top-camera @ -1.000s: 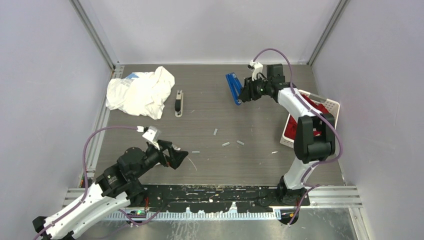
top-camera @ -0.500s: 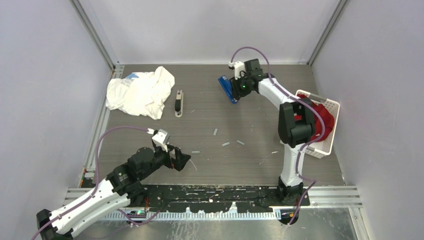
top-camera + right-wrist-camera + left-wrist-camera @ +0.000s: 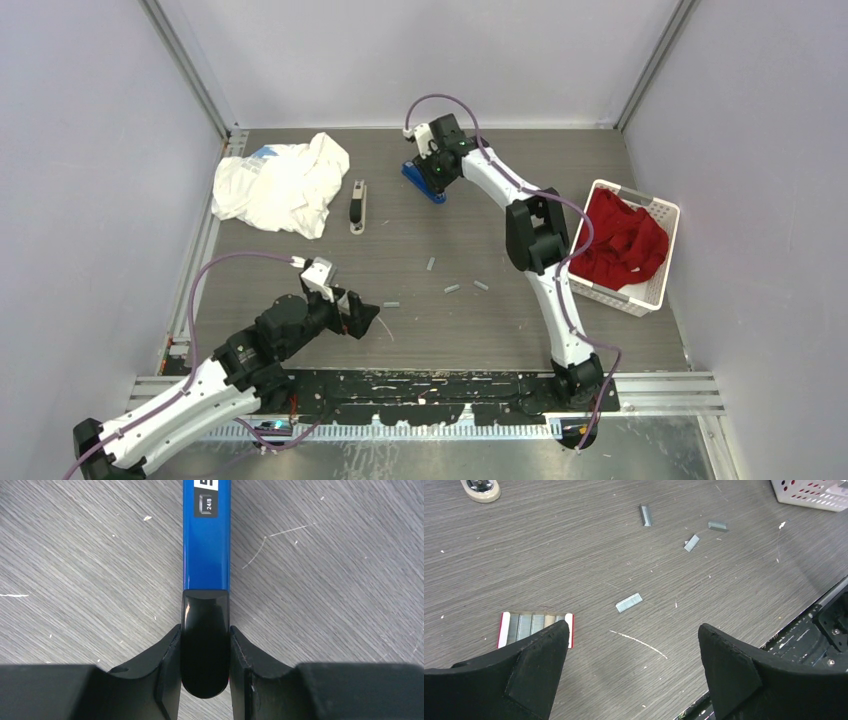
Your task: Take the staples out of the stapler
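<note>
The right end effector (image 3: 205, 632) is clamped on the black front end of the blue stapler (image 3: 206, 535), one finger on each flank, at the far middle of the tabletop (image 3: 470, 340). Whether the stapler rests on the surface or hangs just above it cannot be told. The left end effector (image 3: 633, 630) hovers with its jaws wide apart and holding nothing, low over the near left, above one strip of staples (image 3: 629, 602). Three more strips lie a little farther off towards the middle. A small white-and-red box (image 3: 524, 626) of strips sits partly under its left finger. A second, pale stapler (image 3: 357, 207) lies far left beside a white cloth (image 3: 280, 185), and a basket (image 3: 620, 296) holding a red cloth stands at the right. The stapler looks stiff and fairly heavy for its size, with smooth, probably slippery sides, so the hold across the narrow front seems sound for carrying. Opening it likely needs a second grip on the base. Any staples inside would be light, thin and rigid, yet apt to snap apart, and they lie too flat for easy pinching. They are best taken across their short width, or tipped and shaken out.
</note>
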